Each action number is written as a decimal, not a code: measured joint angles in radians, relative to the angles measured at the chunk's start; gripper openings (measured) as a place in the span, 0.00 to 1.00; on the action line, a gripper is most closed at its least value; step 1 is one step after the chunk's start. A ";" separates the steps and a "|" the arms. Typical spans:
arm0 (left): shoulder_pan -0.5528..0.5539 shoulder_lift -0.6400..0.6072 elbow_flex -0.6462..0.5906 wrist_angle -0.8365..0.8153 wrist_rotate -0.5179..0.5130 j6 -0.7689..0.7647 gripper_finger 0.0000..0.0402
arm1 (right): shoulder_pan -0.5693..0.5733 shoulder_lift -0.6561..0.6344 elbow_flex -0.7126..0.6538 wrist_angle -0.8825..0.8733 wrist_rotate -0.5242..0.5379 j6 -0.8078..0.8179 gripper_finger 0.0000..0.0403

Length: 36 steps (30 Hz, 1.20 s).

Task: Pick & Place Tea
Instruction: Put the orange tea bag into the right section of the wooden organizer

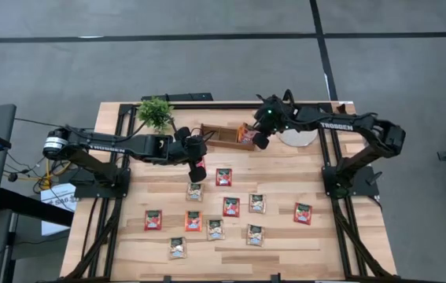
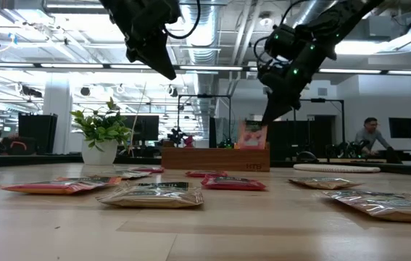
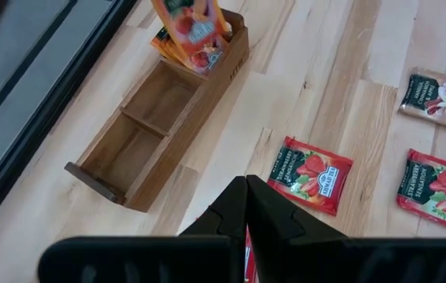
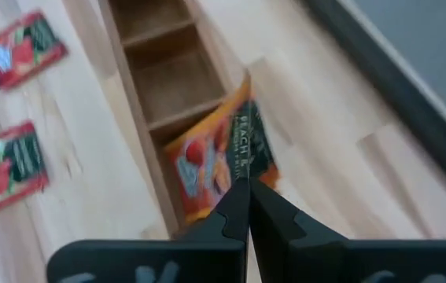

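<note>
The tea is small flat sachets. Several red, orange and pale ones (image 1: 231, 207) lie flat on the wooden table, near the middle and front. My right gripper (image 4: 243, 196) is shut on an orange sachet (image 4: 221, 157) at the right end of the long wooden tray (image 1: 223, 137). More orange sachets (image 3: 167, 43) stand in that end compartment. My left gripper (image 3: 247, 192) hovers over the table just in front of the tray, shut on nothing. My left gripper's two fingers are closed together, empty, slanting down from the table's left. Only a red sliver (image 3: 248, 255) shows beside the fingers, from a sachet beneath them. That sachet lies on the table. My right gripper pinches the orange sachet's upper edge (image 4: 243, 179) between its two fingers, slanting down from the table's right. The sachet hangs tilted below the fingers, its lower end (image 2: 251, 142) down inside the tray's right end compartment.
The tray's other compartments (image 3: 140, 134) show bare wood. A small potted plant (image 1: 155, 112) stands left of the tray at the back, and a round pale disc (image 1: 297, 137) lies to the tray's right. People sit in the room beyond the table.
</note>
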 joint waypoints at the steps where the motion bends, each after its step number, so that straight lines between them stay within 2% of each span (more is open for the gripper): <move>1: 0.000 0.000 0.000 0.000 0.000 0.000 0.00 | 0.001 0.016 0.003 0.002 -0.008 -0.001 0.00; 8: 0.000 0.000 0.000 0.000 0.000 0.000 0.00 | 0.018 0.091 0.048 0.000 -0.013 -0.025 0.00; 29: 0.000 0.000 0.000 0.000 0.000 0.007 0.00 | 0.004 0.091 0.076 -0.046 0.007 -0.060 0.00; 36: 0.000 0.000 0.000 0.000 0.000 0.008 0.00 | 0.004 0.091 0.076 -0.046 -0.028 -0.060 0.00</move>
